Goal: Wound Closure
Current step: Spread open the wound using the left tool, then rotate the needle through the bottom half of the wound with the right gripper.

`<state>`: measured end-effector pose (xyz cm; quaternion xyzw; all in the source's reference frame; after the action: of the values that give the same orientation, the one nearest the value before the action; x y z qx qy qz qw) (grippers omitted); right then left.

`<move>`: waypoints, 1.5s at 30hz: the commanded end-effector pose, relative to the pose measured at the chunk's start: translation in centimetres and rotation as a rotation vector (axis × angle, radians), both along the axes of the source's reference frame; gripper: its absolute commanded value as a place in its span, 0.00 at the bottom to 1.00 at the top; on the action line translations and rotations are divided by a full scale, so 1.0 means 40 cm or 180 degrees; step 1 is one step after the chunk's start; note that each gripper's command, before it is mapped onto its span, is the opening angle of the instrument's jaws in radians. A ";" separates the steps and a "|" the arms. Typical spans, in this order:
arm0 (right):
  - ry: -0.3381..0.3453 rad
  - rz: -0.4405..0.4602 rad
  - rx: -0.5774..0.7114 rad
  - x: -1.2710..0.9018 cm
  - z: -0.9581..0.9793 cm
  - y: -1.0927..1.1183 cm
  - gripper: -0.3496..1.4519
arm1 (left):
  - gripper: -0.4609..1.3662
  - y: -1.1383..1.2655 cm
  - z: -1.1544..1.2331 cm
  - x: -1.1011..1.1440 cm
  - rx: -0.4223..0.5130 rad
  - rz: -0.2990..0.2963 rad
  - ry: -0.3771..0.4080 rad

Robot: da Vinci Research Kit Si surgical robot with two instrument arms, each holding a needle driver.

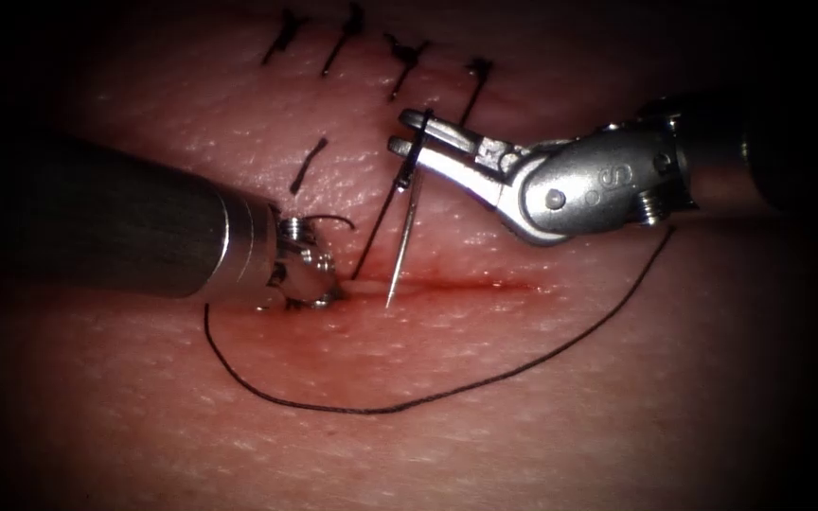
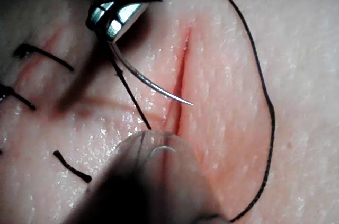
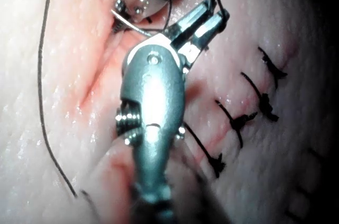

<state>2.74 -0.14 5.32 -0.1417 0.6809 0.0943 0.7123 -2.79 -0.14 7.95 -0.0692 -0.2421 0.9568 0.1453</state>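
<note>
The right tool point(image 1: 411, 132) has its jaws parted beside the curved needle point(image 1: 401, 251) near its rear end, above the cut point(image 1: 466, 284). The needle hangs down with its tip at the cut's left part. In the left wrist view the needle point(image 2: 148, 81) arcs from the right tool point(image 2: 108, 27) and its bare tip lies just over the cut point(image 2: 183, 70), not in the tissue. The left tool point(image 1: 326, 289) presses its tip on the tissue at the cut's left end, close to the needle tip. Black thread point(image 1: 362, 412) sweeps in a long loop below the cut.
Several tied black stitches point(image 1: 404, 61) line the closed stretch of wound behind the right tool, with one more point(image 1: 307, 166) nearer the left tool. A short thread strand point(image 1: 376, 232) runs from the needle's rear down to the tissue. Red fluid tints the cut's edges.
</note>
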 end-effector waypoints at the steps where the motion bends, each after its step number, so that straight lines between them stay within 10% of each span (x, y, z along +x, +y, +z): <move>1: -0.0007 0.0002 -0.0034 0.0003 0.0001 0.0000 0.00 | 0.53 -0.0001 -0.0003 -0.0001 -0.0005 -0.0030 0.0025; 10: -0.0055 -0.0007 -0.0200 0.0006 0.0015 -0.0013 0.00 | 0.70 0.0006 -0.0028 0.0007 0.0043 -0.0092 0.0055; 45: -0.0099 0.0312 -0.0678 0.0080 0.0146 -0.0136 0.00 | 0.77 0.0045 -0.0104 0.0018 0.0119 -0.0412 -0.0033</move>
<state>3.06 -0.69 5.93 -0.2491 0.6682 0.0522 0.6991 -2.72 0.05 7.50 -0.0883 -0.2591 0.9390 0.2084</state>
